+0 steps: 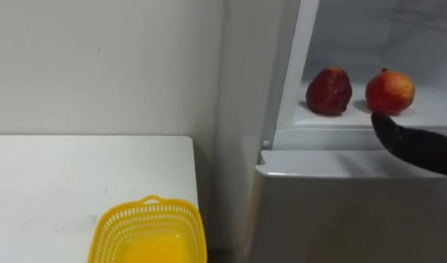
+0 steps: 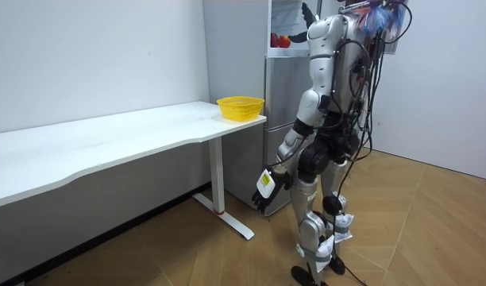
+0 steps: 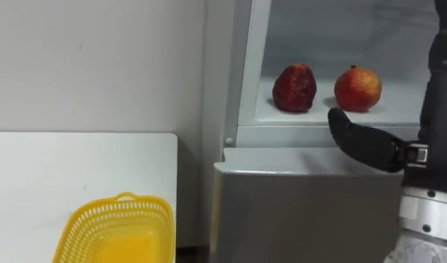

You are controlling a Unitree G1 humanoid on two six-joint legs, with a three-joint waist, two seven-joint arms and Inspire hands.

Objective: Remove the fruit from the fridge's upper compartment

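Note:
The upper fridge compartment stands open. On its white shelf sit a dark red strawberry-shaped fruit and, to its right, a round red fruit. My right hand is raised at the shelf's front edge with its fingers straight, its tip just below and in front of the round fruit and holding nothing. In the room view my left hand hangs relaxed beside my thigh, and the two fruits show as red spots in the fridge.
A yellow plastic basket sits on the white table to my left, near the corner beside the fridge. The closed lower fridge door is directly in front of me. I stand on the wooden floor, close to the fridge.

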